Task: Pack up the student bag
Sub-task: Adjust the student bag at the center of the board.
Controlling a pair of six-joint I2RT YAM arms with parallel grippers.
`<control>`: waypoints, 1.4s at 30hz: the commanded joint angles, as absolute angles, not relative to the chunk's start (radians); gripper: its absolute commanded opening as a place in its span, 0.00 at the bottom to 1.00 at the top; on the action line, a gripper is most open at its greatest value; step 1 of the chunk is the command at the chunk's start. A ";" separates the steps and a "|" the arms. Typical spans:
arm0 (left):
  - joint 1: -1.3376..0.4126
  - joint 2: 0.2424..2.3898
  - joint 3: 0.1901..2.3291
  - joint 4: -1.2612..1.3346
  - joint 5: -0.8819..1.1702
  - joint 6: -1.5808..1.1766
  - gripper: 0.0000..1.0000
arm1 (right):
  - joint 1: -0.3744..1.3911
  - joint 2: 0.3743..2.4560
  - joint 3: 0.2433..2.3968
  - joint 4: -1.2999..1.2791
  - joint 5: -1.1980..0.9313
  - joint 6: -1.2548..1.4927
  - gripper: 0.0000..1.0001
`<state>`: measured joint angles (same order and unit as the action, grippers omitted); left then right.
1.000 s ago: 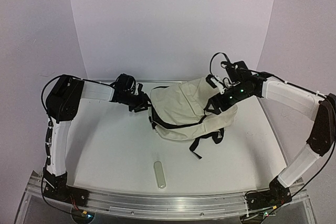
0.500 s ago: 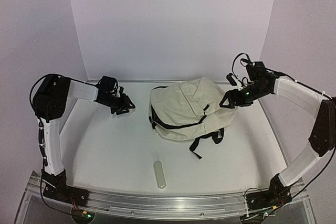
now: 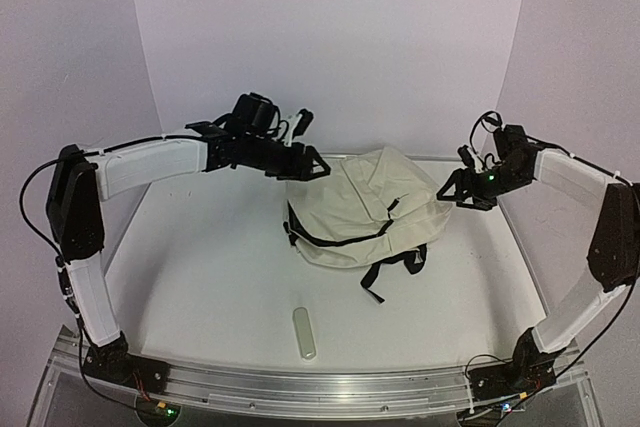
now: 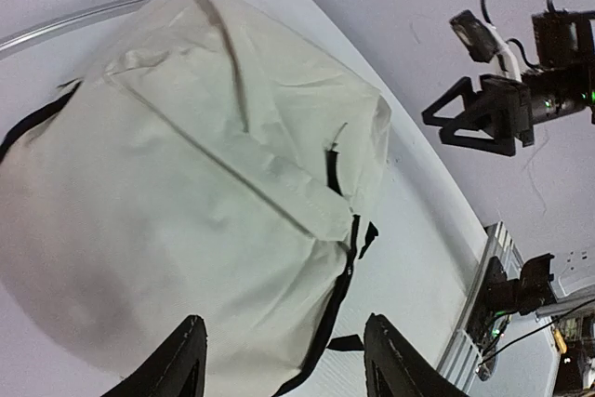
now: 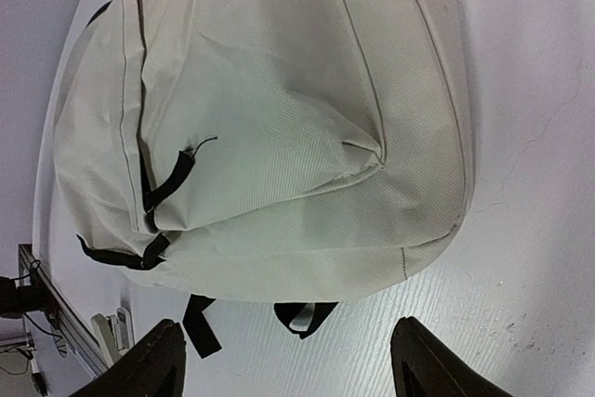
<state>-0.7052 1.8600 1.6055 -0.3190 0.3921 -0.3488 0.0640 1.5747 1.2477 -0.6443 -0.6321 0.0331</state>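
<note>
The student bag [image 3: 350, 205] is a cream fabric backpack with black zippers, lying flat and closed in the middle of the table, its black straps [image 3: 392, 269] spilling toward the front. My left gripper [image 3: 306, 162] is open and empty, raised above the bag's back left edge. In the left wrist view the bag [image 4: 186, 174] fills the left and middle of the frame under my open gripper [image 4: 288, 364]. My right gripper [image 3: 456, 192] is open and empty, just off the bag's right edge. The right wrist view shows the bag [image 5: 279, 127] beyond the open gripper [image 5: 293, 364], not touched.
A small pale oblong object [image 3: 305, 333] lies on the table near the front, apart from the bag. White walls stand behind and at both sides. The right gripper [image 4: 483, 113] shows in the left wrist view, beyond the bag.
My left arm pulled back to the far left, then swung up and right to hover over the bag's back left edge. My right gripper drew back off the bag to its right.
</note>
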 commanded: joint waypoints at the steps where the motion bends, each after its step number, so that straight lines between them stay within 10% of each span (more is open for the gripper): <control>1: -0.769 2.000 1.758 -0.454 0.374 -0.266 0.58 | 0.068 1.604 1.238 -0.624 -0.672 0.064 0.75; 16: -0.553 1.964 1.416 -0.125 0.365 -0.617 0.55 | 0.112 1.549 1.277 -0.600 -0.762 0.058 0.70; 33: -0.640 2.483 1.993 -0.398 0.384 -0.522 0.29 | 0.174 1.596 1.345 -0.560 -0.737 0.102 0.63; 42: -0.649 2.349 1.826 -0.552 0.055 -0.440 0.45 | 0.181 1.575 1.291 -0.552 -0.672 0.074 0.56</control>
<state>-0.6425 2.4523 1.9469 -0.3682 0.3150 -0.5153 0.1757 1.5883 1.3184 -0.5768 -0.7187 0.0976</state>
